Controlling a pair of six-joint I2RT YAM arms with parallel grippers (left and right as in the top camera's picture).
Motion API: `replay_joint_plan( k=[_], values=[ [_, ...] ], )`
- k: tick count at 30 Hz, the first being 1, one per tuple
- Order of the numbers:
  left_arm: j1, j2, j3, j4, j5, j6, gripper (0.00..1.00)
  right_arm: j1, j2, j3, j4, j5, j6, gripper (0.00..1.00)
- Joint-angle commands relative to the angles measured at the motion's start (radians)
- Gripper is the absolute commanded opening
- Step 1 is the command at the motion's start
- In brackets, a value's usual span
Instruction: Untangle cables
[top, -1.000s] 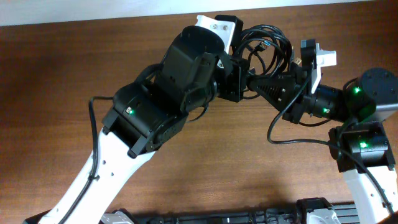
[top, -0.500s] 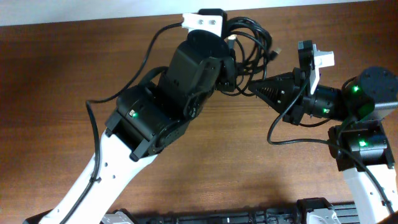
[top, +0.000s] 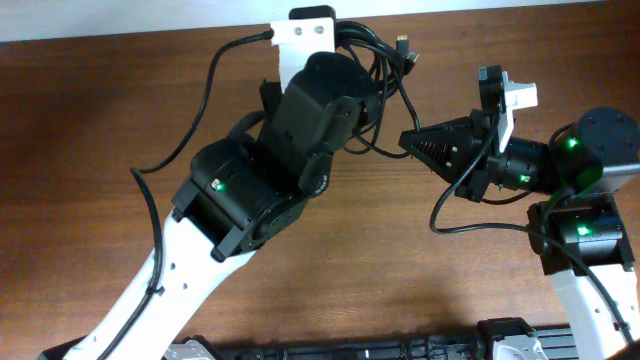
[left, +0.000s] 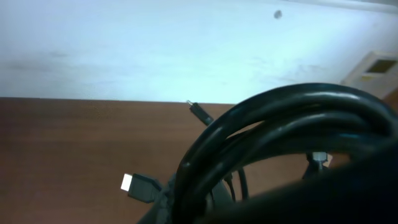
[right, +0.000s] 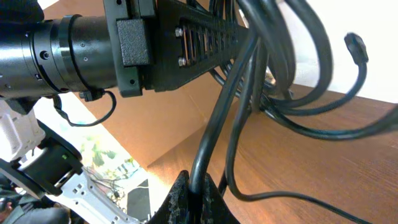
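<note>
A tangled bundle of black cables hangs at the table's far edge, by my left gripper, which is mostly hidden under its own wrist and seems shut on the bundle. In the left wrist view the thick loops fill the lower right, with a flat silver-tipped plug hanging below. My right gripper is shut on one black cable that runs up from its fingertips to the bundle. A loose plug end sticks out to the right.
The brown wooden table ends at a white wall close behind the bundle. My left arm's black body stretches across the middle of the table. Its wrist shows close ahead in the right wrist view.
My left gripper has carried the bundle left and toward the table's far edge. My right gripper has stayed put, and the cable between them is drawn out longer.
</note>
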Motion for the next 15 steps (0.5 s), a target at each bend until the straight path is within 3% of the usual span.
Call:
replay_joint_plan(
  k=[1,9,15],
  values=[
    [0.026,-0.03,0.016,0.018,-0.209,-0.009,0.0,-0.001,-0.006,0.003,0.002,-0.071,-0.01,0.04],
    [0.026,-0.03,0.016,0.018,-0.217,-0.009,0.0,-0.001,-0.006,0.003,0.002,-0.074,-0.01,0.04],
    [0.026,-0.03,0.016,0.018,-0.417,-0.009,0.0,-0.001,-0.006,0.003,0.002,-0.074,-0.01,0.04]
  ],
)
